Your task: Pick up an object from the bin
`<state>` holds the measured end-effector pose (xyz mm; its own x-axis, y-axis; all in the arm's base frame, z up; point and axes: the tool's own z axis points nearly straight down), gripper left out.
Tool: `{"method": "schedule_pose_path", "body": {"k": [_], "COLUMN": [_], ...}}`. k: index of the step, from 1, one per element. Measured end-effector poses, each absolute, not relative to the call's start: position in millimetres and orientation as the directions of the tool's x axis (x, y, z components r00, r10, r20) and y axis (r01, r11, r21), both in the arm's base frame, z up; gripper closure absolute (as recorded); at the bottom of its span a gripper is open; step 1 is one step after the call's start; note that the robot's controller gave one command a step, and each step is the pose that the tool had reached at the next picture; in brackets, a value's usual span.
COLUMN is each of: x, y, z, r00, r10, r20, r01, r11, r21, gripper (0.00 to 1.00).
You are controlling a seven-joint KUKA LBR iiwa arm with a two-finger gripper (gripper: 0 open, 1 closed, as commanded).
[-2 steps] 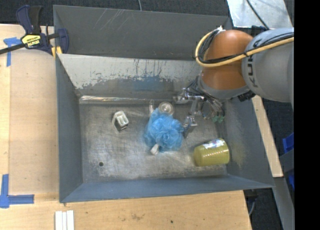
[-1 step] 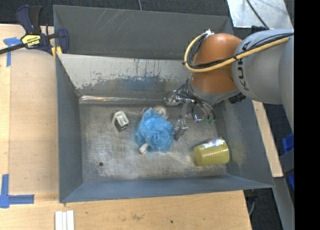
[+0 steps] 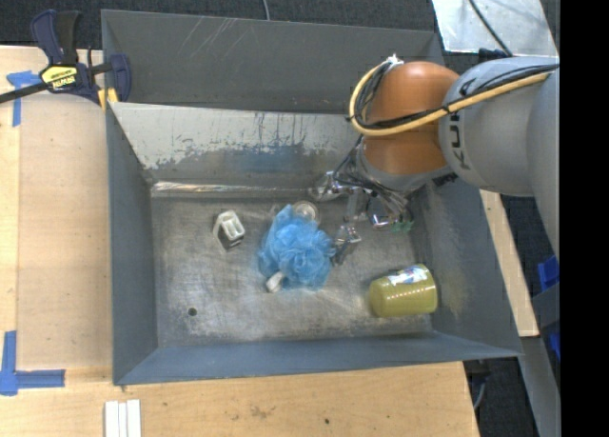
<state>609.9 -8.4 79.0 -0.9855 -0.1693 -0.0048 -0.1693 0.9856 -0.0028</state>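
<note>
My gripper (image 3: pixel 348 224) hangs low over the bin floor, right of the middle, below the arm's orange cover. Its metal tip sits right at the right edge of a blue mesh bath sponge (image 3: pixel 295 249), which lies in the middle of the bin; whether they touch I cannot tell. A small white knob (image 3: pixel 274 281) sticks out at the sponge's lower left. A small clear round thing (image 3: pixel 304 209) lies just behind the sponge, left of the gripper. An olive-yellow jar (image 3: pixel 403 293) with a white label lies on its side at the front right, below the gripper.
A small grey-white block (image 3: pixel 228 228) lies apart on the left of the floor. The bin's sloping walls rise close behind and to the right of the gripper. The arm comes in over the right wall.
</note>
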Motion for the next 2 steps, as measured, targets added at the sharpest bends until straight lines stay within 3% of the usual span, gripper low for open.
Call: {"method": "schedule_pose_path", "body": {"k": [1, 2], "x": [607.6, 597.4], "y": [37.7, 67.2], "z": [75.3, 74.8], "r00": [-0.956, -0.962], "r10": [-0.295, -0.272], "r20": [-0.005, -0.01], "r01": [-0.295, -0.272], "r11": [0.956, 0.962], "r21": [-0.006, -0.002], "gripper": [0.0, 0.0]}}
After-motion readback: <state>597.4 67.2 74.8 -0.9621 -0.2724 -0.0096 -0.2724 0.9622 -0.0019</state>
